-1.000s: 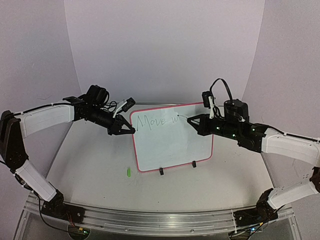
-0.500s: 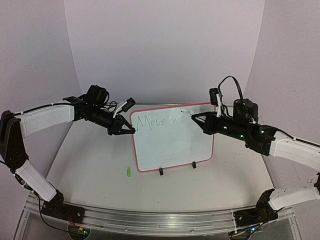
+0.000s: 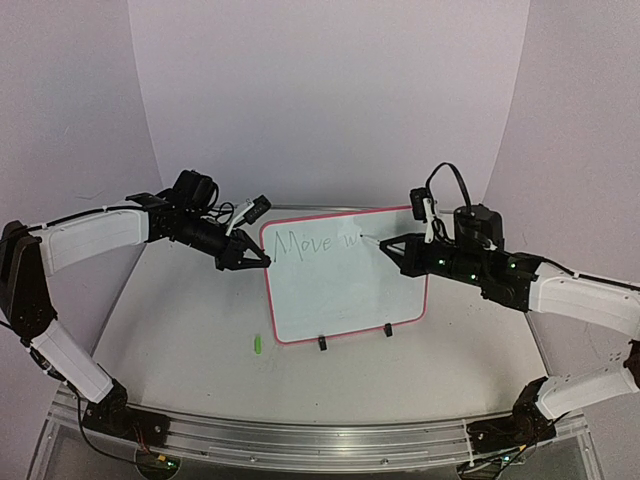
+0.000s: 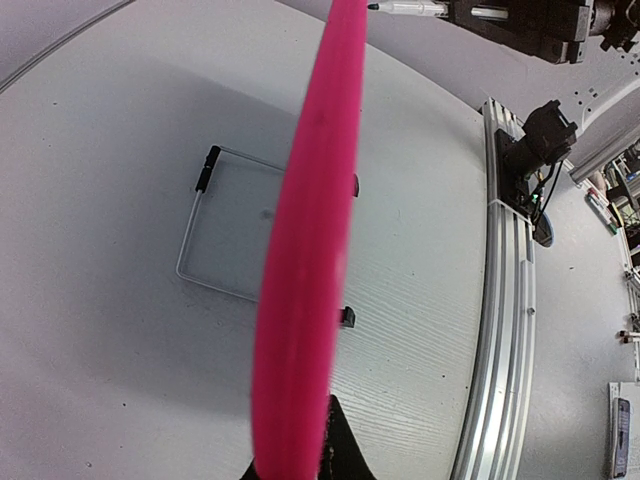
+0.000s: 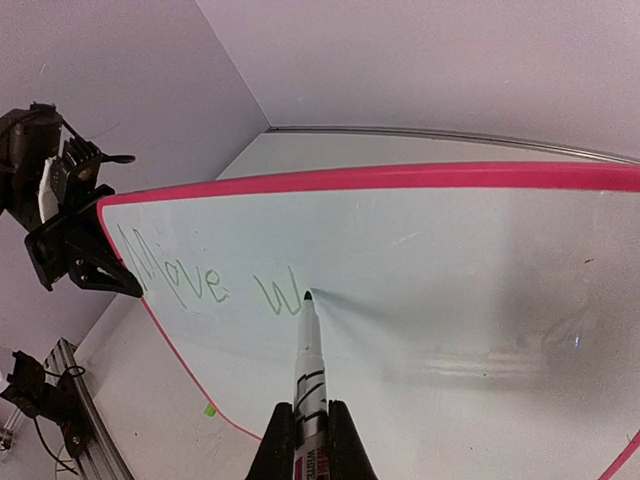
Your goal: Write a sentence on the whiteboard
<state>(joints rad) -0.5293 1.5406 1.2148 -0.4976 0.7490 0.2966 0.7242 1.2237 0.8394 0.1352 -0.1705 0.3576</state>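
Left gripper (image 3: 258, 259) pinches the left edge of the whiteboard (image 3: 345, 295), which stands mid-table, long axis left–right, face toward the arms. Sentence (image 3: 312, 243), "Move w", runs rightward along the top; bare white lies right and below. Right gripper (image 3: 388, 244) clamps a marker (image 5: 306, 360), its tip touching the board just after "w".

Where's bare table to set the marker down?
Widest bare table: between the whiteboard feet and the front rail. Left of the board is free too, except a small green object. Crowded at both board edges, where the left gripper and right gripper sit.
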